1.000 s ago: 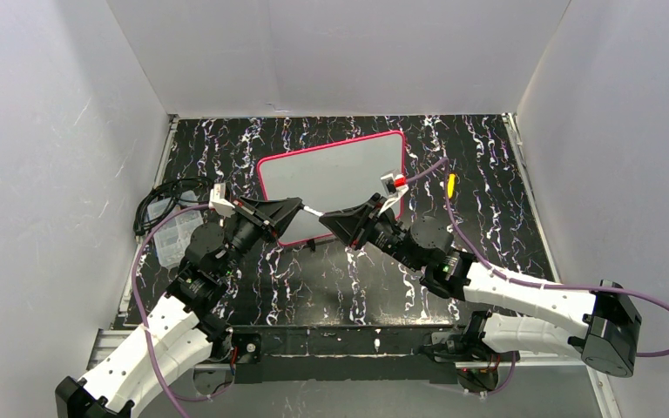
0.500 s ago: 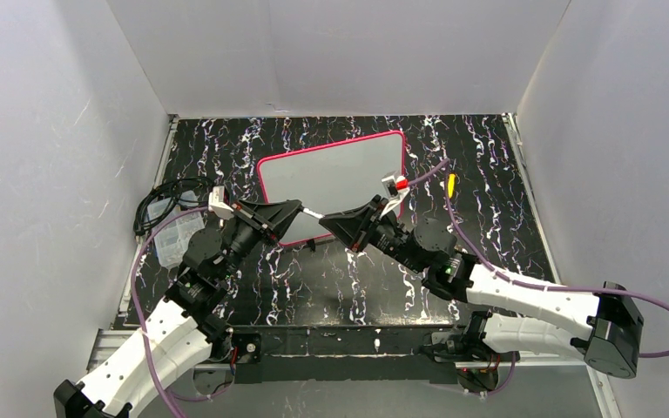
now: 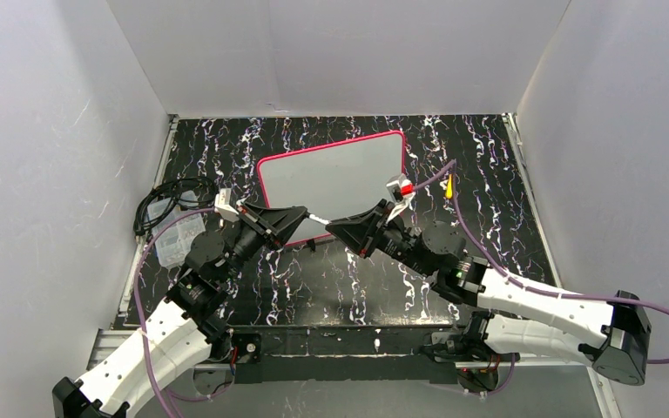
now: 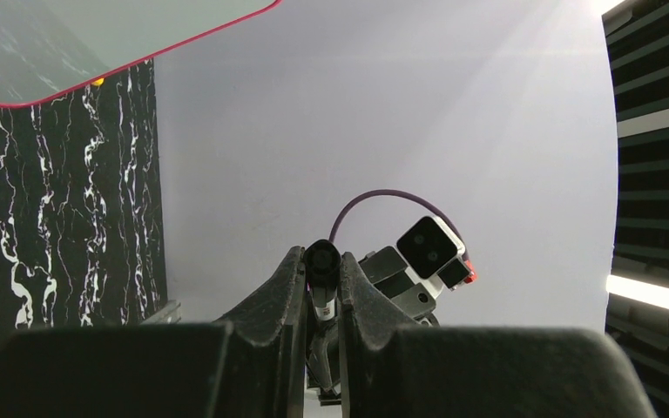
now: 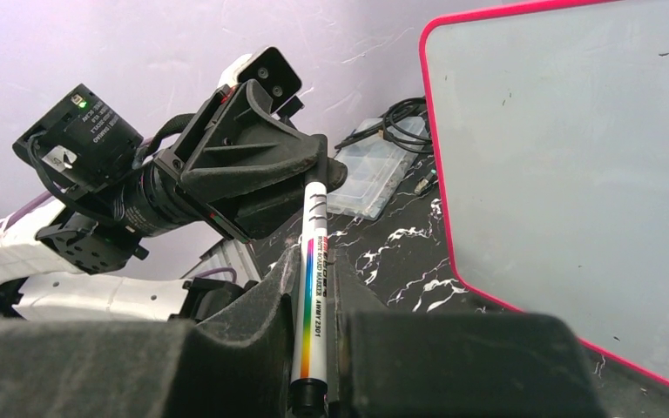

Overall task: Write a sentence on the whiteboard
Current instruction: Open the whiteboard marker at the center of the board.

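Observation:
The whiteboard (image 3: 331, 174) lies flat at the back of the table, pink-framed and blank; no sentence shows on it. It also shows in the right wrist view (image 5: 575, 157) and the left wrist view (image 4: 96, 35). A white marker (image 3: 318, 218) with a rainbow stripe (image 5: 314, 287) spans the two grippers above the board's near edge. My right gripper (image 3: 338, 228) (image 5: 312, 261) is shut on its barrel. My left gripper (image 3: 300, 215) (image 4: 321, 280) is shut on its black cap end (image 4: 322, 258).
A clear plastic box (image 3: 174, 239) and coiled black cables (image 3: 164, 202) lie at the left edge. A small yellow object (image 3: 449, 185) lies right of the board. White walls enclose the black marbled table (image 3: 331, 279).
Both grippers, still joined by the marker, have drifted slightly right and toward the near edge. The board has not moved.

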